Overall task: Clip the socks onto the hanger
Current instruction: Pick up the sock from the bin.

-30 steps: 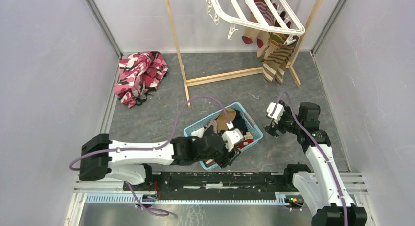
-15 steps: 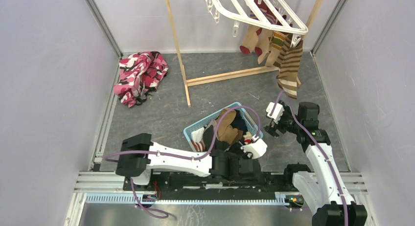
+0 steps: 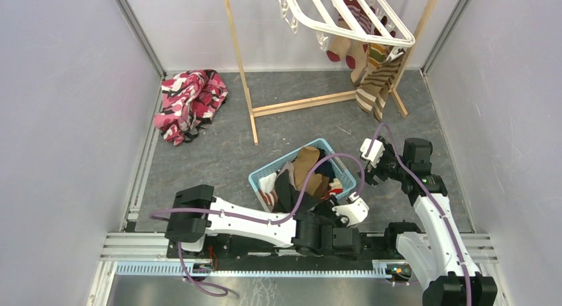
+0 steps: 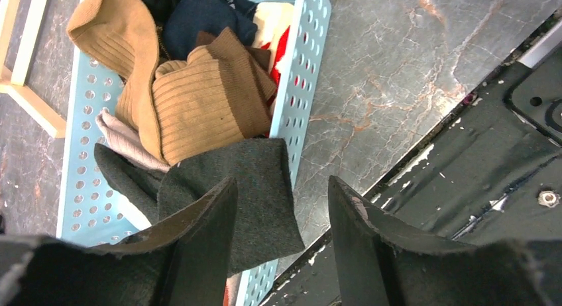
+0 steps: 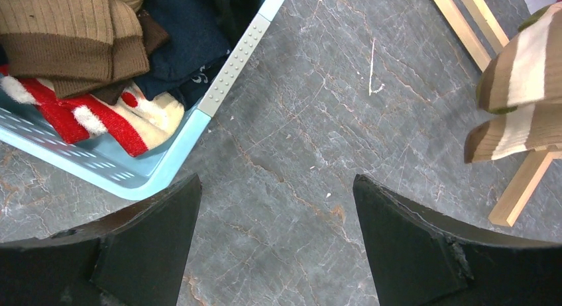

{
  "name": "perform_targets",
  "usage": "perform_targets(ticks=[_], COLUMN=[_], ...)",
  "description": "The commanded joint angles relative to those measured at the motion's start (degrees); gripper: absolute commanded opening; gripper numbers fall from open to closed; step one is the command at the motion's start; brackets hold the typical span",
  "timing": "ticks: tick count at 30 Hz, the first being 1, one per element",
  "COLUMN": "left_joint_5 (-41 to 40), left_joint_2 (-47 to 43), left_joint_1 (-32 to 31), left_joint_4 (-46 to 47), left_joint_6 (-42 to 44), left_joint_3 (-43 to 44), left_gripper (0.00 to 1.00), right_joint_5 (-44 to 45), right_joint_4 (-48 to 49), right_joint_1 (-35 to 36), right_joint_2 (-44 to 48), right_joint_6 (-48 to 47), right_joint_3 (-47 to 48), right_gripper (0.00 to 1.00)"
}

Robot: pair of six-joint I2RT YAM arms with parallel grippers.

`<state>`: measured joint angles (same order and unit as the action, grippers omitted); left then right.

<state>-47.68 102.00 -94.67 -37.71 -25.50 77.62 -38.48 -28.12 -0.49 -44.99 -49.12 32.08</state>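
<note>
Dark grey soft sock [image 4: 252, 187] lay draped over the near wall of the light blue perforated plastic basket [image 4: 301, 87]. Its long axis ran from the heap inside, out over the rim, toward the surface's near edge. Left gripper [image 4: 281, 181] sat directly over it, jaws apart, sock edge in the gap but not pinched; judged the nearer arm.

Tan ribbed sock [image 4: 199, 107] lay just behind, inside the basket. Right gripper [image 5: 277, 181] hovered over bare surface beside the basket's right corner, jaws wide, empty.

White plastic barred hanger [image 3: 335, 28] hung at the far edge, well apart, with brown striped socks [image 3: 374, 87] clipped beneath. Purple cable [image 3: 331, 155] looped over the basket: possible snag.
</note>
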Motion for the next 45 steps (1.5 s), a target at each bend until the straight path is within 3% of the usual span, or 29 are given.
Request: perform_targets(ticks=[1,8,17,20,24,30,36,41,45], left_joint_5=[-2.5,-8.4,-9.3,-7.6,-3.2,4.8,15.4,18.3,15.7], left_joint_2=[2.7,10.8,10.1,7.9,2.8,-7.3,-15.1,-14.6,-11.4], left_joint_1=[-0.6,-0.6,-0.7,-0.7,-0.7,0.2,6.5,7.0,7.0], left_joint_4=[-1.8,-14.1,-16.9,-13.5,-5.0,10.0,19.8,22.7,23.1], left_joint_6=[-4.1,-9.7,-11.7,-9.0,-4.8,1.7,3.9,4.0,3.1], left_joint_3=[1.7,8.0,9.1,7.8,3.6,-5.6,-14.4,-16.6,-16.8], left_gripper=[0.60,0.54,0.29,0.15,0.06,0.04,0.04,0.04,0.05], right_joint_5=[0.4,0.6,0.9,0.9,0.9,0.6,0.5,0.6,0.6], right_joint_4=[-0.3,-0.3,-0.3,-0.3,-0.4,-0.6,-0.8,-0.8,-0.8], right_joint_1=[0.2,0.2,0.2,0.2,0.2,0.1,1.6,1.6,1.7], right_joint_2=[0.0,-0.2,-0.4,-0.5,-0.6,-0.6,-0.6,-0.8,-0.8], right_joint_6=[-0.3,-0.4,-0.4,-0.4,-0.4,-0.5,-0.8,-0.8,-0.8], right_joint_3=[0.4,0.4,0.5,0.5,0.5,0.5,0.5,0.6,0.6], right_gripper=[0.92,0.92,0.92,0.92,0.92,0.92,0.92,0.92,0.92])
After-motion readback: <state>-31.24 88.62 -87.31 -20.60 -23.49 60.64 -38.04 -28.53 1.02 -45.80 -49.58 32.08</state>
